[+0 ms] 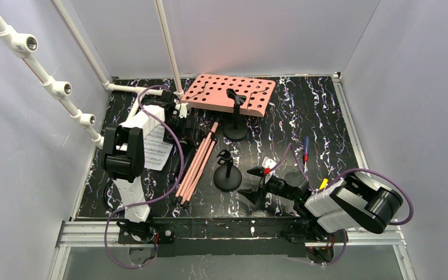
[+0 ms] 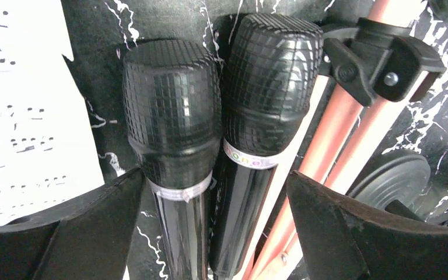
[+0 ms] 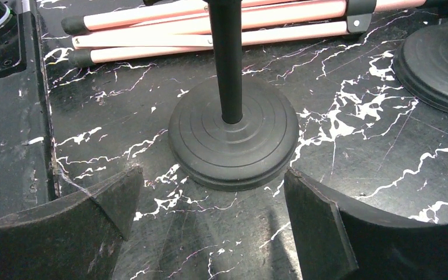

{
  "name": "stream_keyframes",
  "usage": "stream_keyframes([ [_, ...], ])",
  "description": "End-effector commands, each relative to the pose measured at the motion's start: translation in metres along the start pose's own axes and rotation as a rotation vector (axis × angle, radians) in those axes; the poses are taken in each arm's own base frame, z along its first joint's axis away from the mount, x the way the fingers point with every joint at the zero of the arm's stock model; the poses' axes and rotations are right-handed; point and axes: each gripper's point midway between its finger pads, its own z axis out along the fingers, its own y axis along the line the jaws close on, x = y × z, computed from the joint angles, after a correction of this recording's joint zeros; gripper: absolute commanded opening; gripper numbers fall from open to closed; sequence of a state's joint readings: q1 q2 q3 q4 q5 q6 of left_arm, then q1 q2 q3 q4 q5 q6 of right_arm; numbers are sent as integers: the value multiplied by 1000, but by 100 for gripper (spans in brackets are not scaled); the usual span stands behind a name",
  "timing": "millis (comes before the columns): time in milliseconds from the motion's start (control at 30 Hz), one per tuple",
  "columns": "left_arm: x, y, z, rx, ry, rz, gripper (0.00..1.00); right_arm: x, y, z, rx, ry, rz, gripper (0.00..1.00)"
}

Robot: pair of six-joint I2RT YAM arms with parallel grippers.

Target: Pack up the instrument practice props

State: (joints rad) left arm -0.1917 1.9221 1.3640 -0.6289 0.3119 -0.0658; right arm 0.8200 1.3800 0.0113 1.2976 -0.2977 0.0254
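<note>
Step in hand: grouping the props. Both microphones (image 2: pixel 172 116) lie side by side against the folded pink legs (image 2: pixel 350 128), beside the sheet music (image 2: pixel 23 105). Left gripper (image 2: pixel 213 192): jaws apart, straddling the microphones, apparently without contact. Right gripper (image 3: pixel 210 192): jaws apart, facing a round stand base (image 3: pixel 233 140). Next move: advance and close on its post.

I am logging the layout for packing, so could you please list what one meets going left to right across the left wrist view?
white sheet-music page → first black microphone → second black microphone → pink tripod legs
</note>
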Motion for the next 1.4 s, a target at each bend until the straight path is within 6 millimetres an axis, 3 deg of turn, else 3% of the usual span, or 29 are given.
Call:
stream_keyframes([
  [0, -5, -15, -49, -1, -103, 17, 90, -24, 0, 9, -18, -52, -24, 99],
  [200, -6, -30, -107, -9, -286, 67, 90, -49, -1, 11, 2, -87, -52, 99],
  [367, -11, -41, -152, -15, -466, 117, 90, -77, -7, 25, 19, -123, -66, 99],
  [567, -11, -43, -188, -56, -609, 152, 91, -92, -5, 49, -4, -148, -79, 88],
  [733, -10, -37, -202, -109, -658, 159, 90, -84, -4, 69, -21, -133, -75, 75],
  [967, -10, -37, -209, -124, -684, 166, 90, -76, -11, 88, -13, -120, -70, 38],
  [1167, -9, -39, -216, -119, -712, 170, 90, -76, -26, 100, 37, -127, -129, 19],
  [1267, -9, -36, -219, -141, -722, 169, 90, -77, -38, 110, 61, -124, -146, 4],
  [1367, -9, -29, -222, -184, -732, 164, 90, -83, -55, 117, 94, -142, -150, 1],
])
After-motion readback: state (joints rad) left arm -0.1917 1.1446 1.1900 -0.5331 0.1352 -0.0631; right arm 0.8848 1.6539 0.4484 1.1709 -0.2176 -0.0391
